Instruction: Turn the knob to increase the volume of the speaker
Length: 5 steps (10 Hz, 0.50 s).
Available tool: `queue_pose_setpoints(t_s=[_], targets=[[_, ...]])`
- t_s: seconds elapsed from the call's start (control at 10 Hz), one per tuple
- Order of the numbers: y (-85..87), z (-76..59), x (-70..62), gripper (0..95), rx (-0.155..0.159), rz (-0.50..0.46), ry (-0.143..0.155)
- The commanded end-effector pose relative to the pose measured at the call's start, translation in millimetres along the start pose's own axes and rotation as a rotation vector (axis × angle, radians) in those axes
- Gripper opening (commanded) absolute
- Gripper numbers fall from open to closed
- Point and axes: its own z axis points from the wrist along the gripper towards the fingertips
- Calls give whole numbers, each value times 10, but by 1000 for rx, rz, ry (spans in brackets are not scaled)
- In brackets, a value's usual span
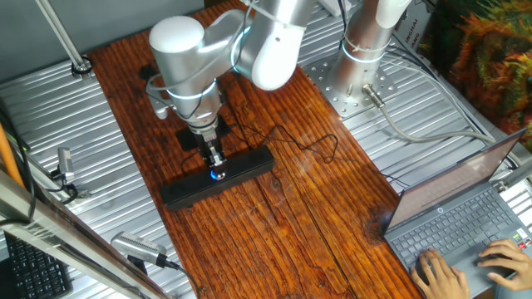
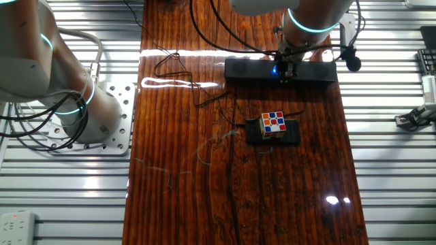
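Observation:
The speaker (image 1: 249, 169) (image 2: 313, 71) is a long black bar lying across the wooden table (image 1: 316, 224). Its knob (image 1: 219, 174) (image 2: 276, 69) glows blue at the bar's middle. My gripper (image 1: 217, 163) (image 2: 286, 72) comes straight down onto the knob, and its narrow fingers sit close together around it. The fingertips hide most of the dial, so only the blue glow shows at their tips.
A multicoloured cube (image 2: 273, 123) sits on a small black pad (image 2: 289, 133) in front of the speaker. A thin black cable (image 1: 316, 148) loops over the wood. A laptop (image 1: 465, 208) with a person's hands (image 1: 440, 270) stands at the table's corner. A black cable hangs from my arm.

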Motion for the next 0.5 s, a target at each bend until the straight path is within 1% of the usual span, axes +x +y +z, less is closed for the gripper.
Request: queue_pose_setpoints(t_s=[0.1, 0.2, 0.3, 0.4, 0.5], targets=[[2, -35, 2, 380, 26, -29, 0], [2, -56, 4, 380, 45, -56, -1], [3, -98, 8, 380, 76, -120, -6], [7, -118, 7, 570, 109, -157, -3], [11, -128, 6, 570, 124, -175, 0]])
